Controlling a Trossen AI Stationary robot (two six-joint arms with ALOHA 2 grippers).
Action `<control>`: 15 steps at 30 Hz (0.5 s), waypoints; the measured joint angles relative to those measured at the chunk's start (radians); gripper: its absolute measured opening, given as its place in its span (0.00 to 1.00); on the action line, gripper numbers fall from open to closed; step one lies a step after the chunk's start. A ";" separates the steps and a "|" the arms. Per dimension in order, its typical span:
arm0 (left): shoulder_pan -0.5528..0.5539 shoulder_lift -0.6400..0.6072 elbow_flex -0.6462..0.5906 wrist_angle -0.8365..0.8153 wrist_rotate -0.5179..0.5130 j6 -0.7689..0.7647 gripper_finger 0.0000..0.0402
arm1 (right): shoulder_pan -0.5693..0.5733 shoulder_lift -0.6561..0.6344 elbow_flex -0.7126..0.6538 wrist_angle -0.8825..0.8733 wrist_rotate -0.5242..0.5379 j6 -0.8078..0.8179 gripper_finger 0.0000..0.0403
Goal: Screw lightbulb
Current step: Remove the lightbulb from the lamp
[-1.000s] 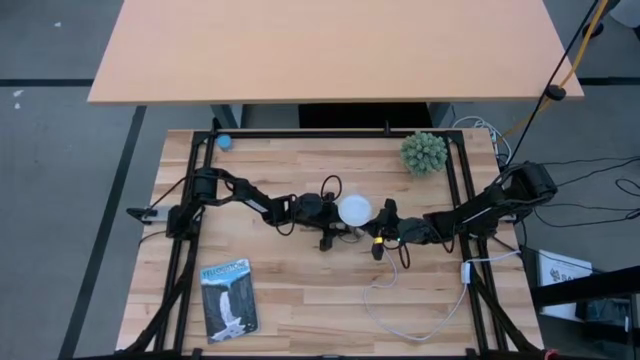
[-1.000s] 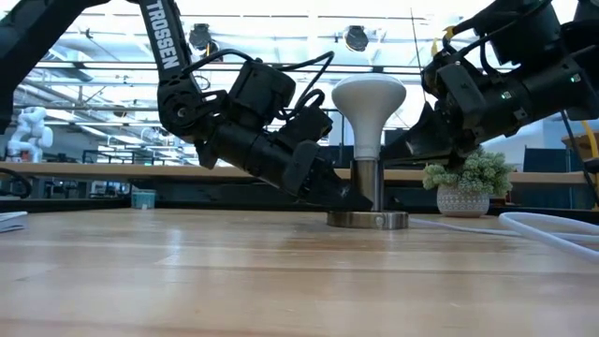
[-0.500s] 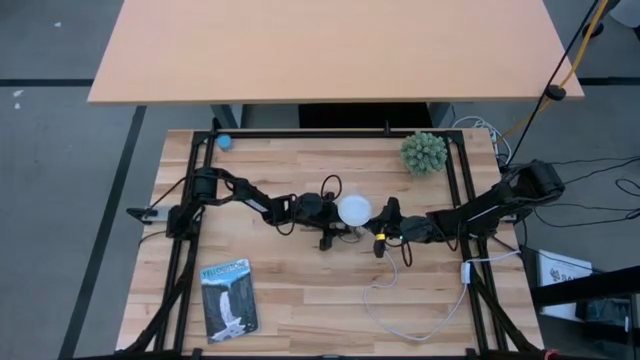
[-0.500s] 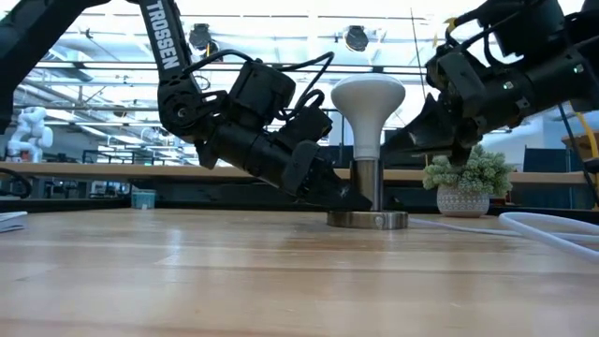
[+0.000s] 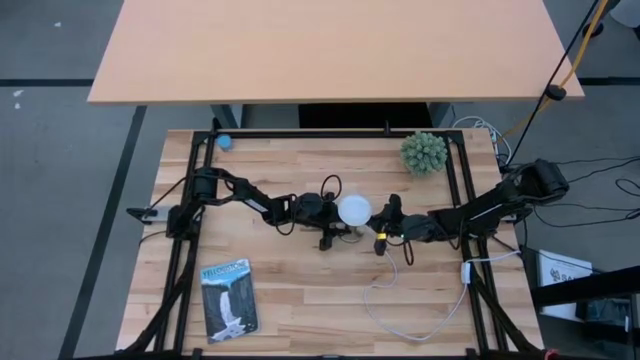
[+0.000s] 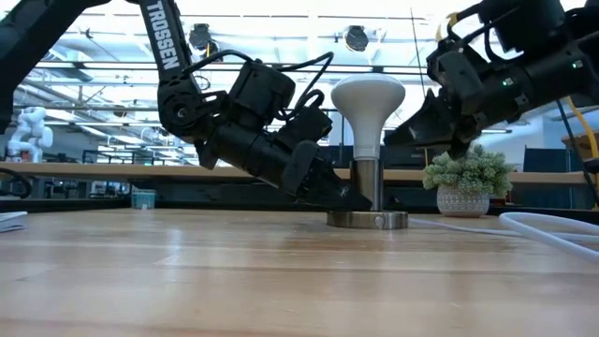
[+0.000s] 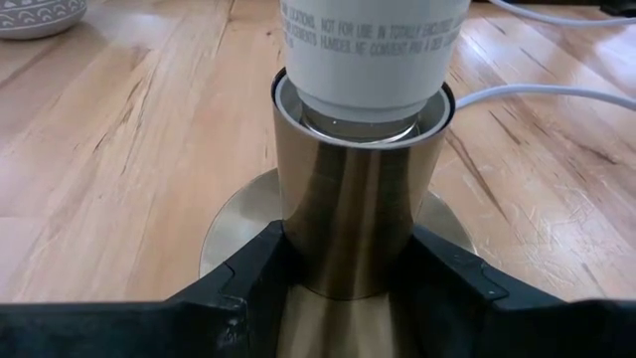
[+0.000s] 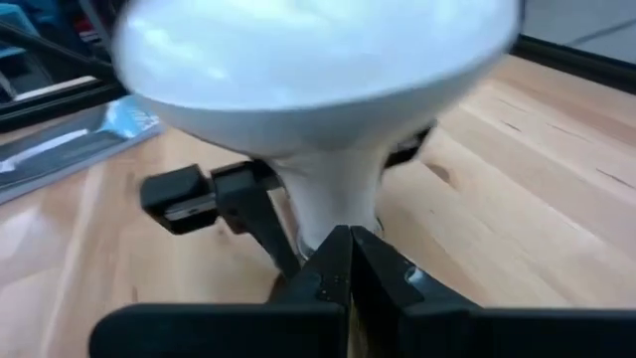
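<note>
Left gripper [image 7: 348, 288] fingers [image 7: 253, 273] clamp the brass socket [image 7: 356, 214], apparently firmly.

White capitals on the dark left robot arm [image 6: 173, 56] read "TROSSEN". The white frosted lightbulb [image 7: 370, 50] carries small grey print on its neck — "NOT FOR USE IN TOTALLY ENCLOSED" is partly legible, the rest too small.

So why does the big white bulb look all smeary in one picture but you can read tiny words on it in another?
In the right wrist view the lightbulb sits very close and looks soft and smeared. In the left wrist view its neck is sharp, so the printed words read clearly, and the brass socket shows shiny streaks of light.
</note>
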 joint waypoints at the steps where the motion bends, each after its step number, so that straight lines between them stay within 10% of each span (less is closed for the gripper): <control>1: 0.000 0.001 0.000 0.002 0.000 -0.001 0.44 | 0.000 0.000 0.000 0.005 0.000 -0.007 0.00; 15: -0.007 0.002 0.000 0.019 0.000 -0.030 0.44 | 0.000 0.127 0.099 0.012 -0.179 -0.056 0.00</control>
